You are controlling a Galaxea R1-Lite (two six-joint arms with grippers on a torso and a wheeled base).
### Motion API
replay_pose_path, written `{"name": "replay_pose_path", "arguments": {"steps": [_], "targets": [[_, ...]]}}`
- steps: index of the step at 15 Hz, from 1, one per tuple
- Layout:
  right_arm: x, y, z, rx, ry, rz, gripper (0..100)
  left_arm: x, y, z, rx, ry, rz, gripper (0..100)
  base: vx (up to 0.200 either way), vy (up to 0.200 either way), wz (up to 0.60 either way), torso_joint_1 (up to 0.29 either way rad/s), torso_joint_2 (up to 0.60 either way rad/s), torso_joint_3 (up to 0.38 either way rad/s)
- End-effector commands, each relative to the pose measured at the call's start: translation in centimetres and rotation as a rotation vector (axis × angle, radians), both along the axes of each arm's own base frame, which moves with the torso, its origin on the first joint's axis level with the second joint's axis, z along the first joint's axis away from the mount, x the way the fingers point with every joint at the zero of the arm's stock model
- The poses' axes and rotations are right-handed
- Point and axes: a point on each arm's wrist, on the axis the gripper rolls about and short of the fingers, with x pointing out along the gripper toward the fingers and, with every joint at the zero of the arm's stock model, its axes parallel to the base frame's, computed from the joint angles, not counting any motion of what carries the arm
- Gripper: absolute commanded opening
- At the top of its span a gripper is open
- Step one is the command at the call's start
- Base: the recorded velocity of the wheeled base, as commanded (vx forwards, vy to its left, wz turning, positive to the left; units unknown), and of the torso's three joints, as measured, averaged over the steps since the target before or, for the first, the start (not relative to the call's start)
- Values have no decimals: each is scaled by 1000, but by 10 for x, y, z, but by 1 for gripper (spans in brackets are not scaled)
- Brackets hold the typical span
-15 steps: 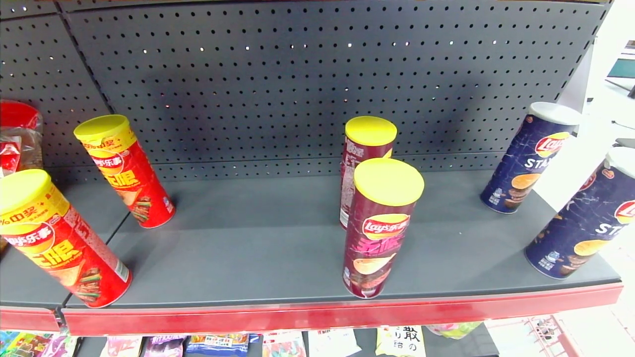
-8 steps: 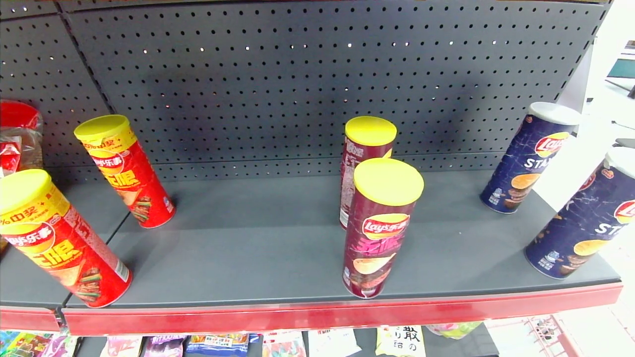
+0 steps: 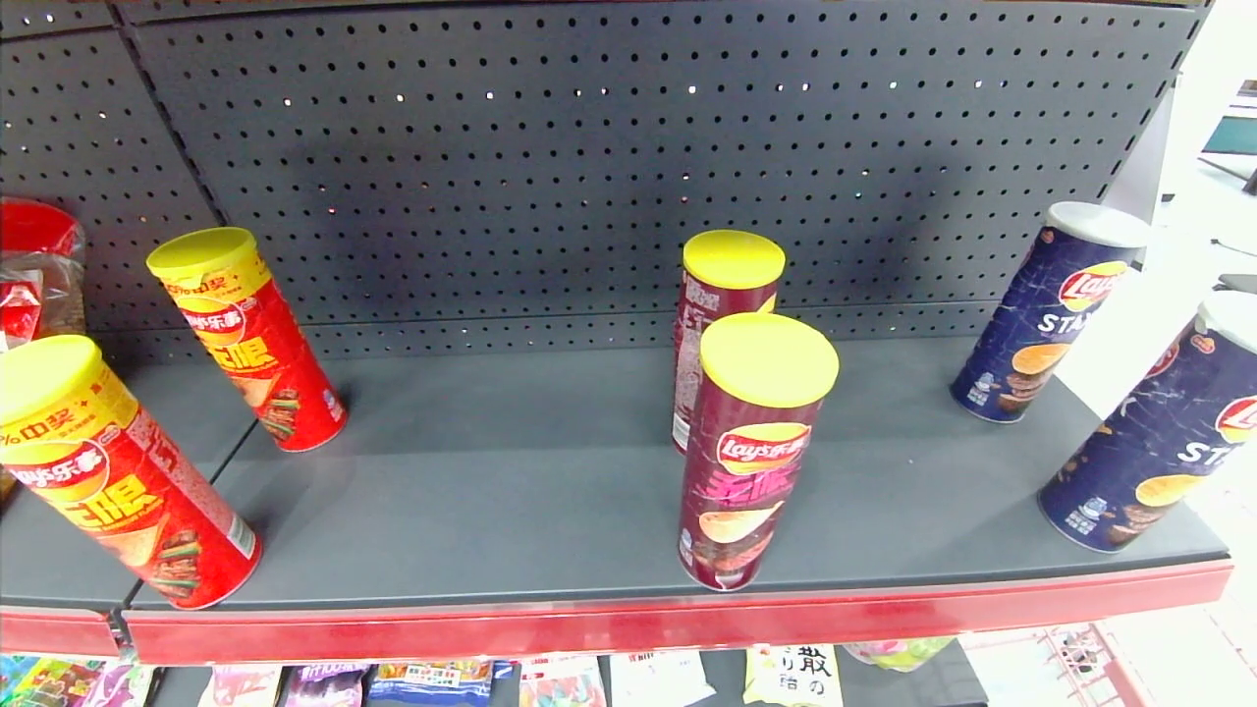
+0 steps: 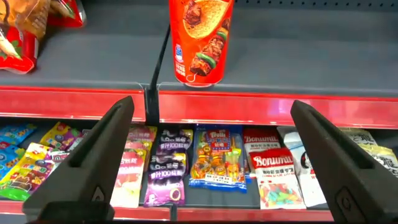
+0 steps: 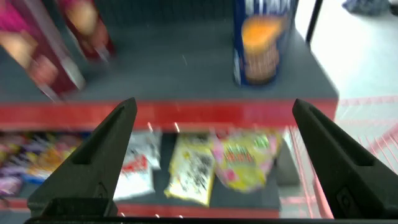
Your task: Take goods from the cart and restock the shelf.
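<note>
Near shelf edge (image 3: pixel 628 621), maroon can (image 3: pixel 748 471)

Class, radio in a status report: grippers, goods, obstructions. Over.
Left gripper open, empty. Right gripper open, empty. Chip cans standing on shelf, gaps between. No obstruction seen.

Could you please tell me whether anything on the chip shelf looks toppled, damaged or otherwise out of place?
Nothing stands out. The red cans, maroon cans and blue cans all stand on their bases on the shelf, lids on and grouped by colour. None is toppled or spilled.
</note>
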Motion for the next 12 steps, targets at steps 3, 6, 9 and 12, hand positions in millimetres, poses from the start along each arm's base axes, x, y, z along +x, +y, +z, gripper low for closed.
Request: {"name": "replay_pose_path", "arguments": {"steps": [3, 6, 9, 12], "targets": [[79, 18, 85, -49, 316, 421, 100, 0, 0, 0, -1, 2, -1, 100, 0, 0, 0, 0, 0, 0], [95, 29, 66, -70, 457, 517, 100, 0, 0, 0, -1, 2, -1, 100, 0, 0, 0, 0, 0, 0], [106, 46, 58, -113, 552, 633, 100, 0, 0, 0, -1, 2, -2, 100, 0, 0, 0, 0, 0, 0], [122, 62, 50, -147, 644, 614, 100, 0, 0, 0, -1, 2, -1, 100, 0, 0, 0, 0, 0, 0]]}}
